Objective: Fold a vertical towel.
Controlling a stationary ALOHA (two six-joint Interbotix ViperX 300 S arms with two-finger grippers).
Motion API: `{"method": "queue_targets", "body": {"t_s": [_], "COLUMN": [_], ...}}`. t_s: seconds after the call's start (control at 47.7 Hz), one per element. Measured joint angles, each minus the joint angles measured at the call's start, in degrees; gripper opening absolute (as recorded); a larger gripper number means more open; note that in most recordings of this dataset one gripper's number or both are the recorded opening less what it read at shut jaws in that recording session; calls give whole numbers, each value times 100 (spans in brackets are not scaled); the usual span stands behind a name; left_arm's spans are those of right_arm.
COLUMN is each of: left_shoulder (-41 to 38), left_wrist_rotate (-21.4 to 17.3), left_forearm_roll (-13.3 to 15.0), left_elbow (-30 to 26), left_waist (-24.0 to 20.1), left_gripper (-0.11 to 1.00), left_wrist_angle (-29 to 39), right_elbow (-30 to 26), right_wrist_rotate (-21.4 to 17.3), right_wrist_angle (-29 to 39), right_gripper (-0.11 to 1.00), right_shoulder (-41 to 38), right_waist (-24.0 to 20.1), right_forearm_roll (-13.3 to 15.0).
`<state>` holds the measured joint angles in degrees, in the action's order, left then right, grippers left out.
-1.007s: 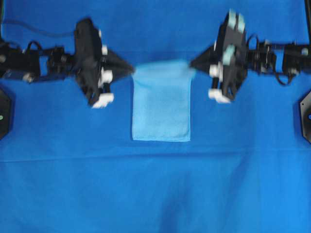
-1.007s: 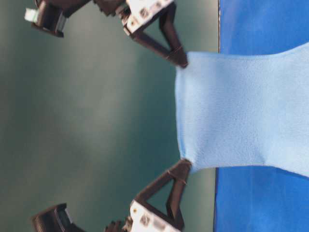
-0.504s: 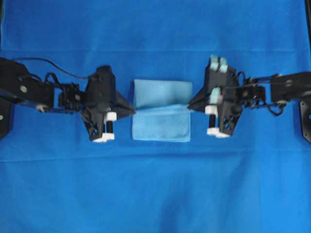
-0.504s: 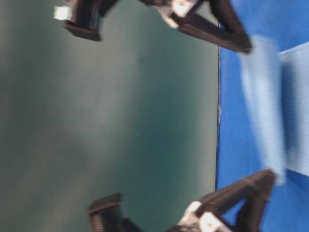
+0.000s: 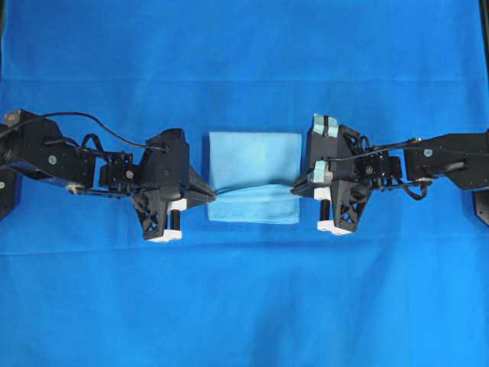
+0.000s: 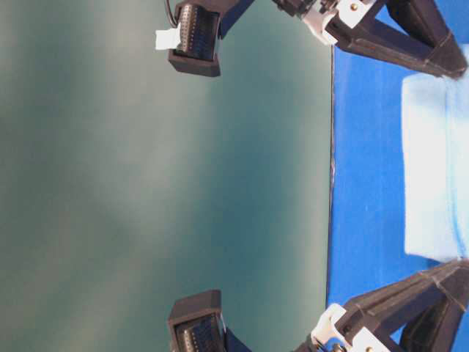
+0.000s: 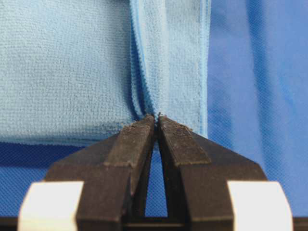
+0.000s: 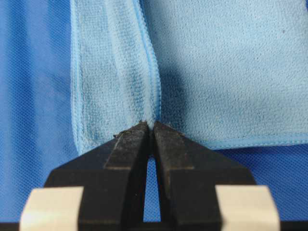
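On my left wrist view the left gripper (image 7: 157,118) has its black fingers (image 7: 132,144) pressed together on a pinch of the small light sky-blue towel with a fine weave and stitched hems (image 7: 67,67); the cloth rises as a thin ridge straight out of the tips. The right gripper (image 8: 150,124) shows me the same: its fingers (image 8: 175,144) are closed on a hemmed edge of the towel (image 8: 221,67), with a narrow strip lying to one side of the tips and the broad flat part to the other.

From overhead, the left gripper (image 5: 212,196) meets the towel's (image 5: 256,157) left edge and the right gripper (image 5: 296,186) meets its right edge, both at the line where the carried edge crosses the cloth. That edge sits part-way over the towel, near the front hem, so a single layer lies in front of the tips and a doubled band behind them.

The towel lies in the middle of the bench, on the large royal-blue cloth (image 5: 244,306) that covers it. Black cables (image 5: 84,118) trail from the left arm over that cloth. I see nothing between the fingers and the towel. The table-level view shows a plain green wall (image 6: 146,183) behind.
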<state>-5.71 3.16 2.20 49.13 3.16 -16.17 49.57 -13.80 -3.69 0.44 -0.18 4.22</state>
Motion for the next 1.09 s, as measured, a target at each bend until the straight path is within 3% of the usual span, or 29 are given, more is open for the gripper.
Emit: {"method": "queue_targets", "body": {"t_s": [0.252,0.294,0.441,0.483,0.671,0.839,1.091], "left_shoulder": [-9,-9,-9,0,9,308,1406], "left_wrist_rotate": [0,-9,0,-9,0,-53,-88], "left_forearm_roll": [-9,0,0,-9,0,-9,0], "left_elbow": [-26,-35,-62,-62,-62,-62,-70], "left_waist": [26,53,237,308,756,853,782], "left_gripper": [24,26,27,27,27,26,26], "left_wrist_angle": [-9,-9,-9,-9,44,343,1107], "right_elbow": [0,0,-9,-9,-9,-35,-53], "right_wrist_rotate": [-9,-9,-18,-18,-35,-35,-18], "right_wrist_angle": [-141,-149,-158,-158,-158,-141,246], "right_gripper": [7,14,60,64,47,48,48], "right_shoulder": [0,0,0,0,0,325,1345], "right_waist": [-62,-114,-396,-501,-923,-993,-993], "right_forearm_roll": [-18,-9,-9,-9,-18,-26,-26]}}
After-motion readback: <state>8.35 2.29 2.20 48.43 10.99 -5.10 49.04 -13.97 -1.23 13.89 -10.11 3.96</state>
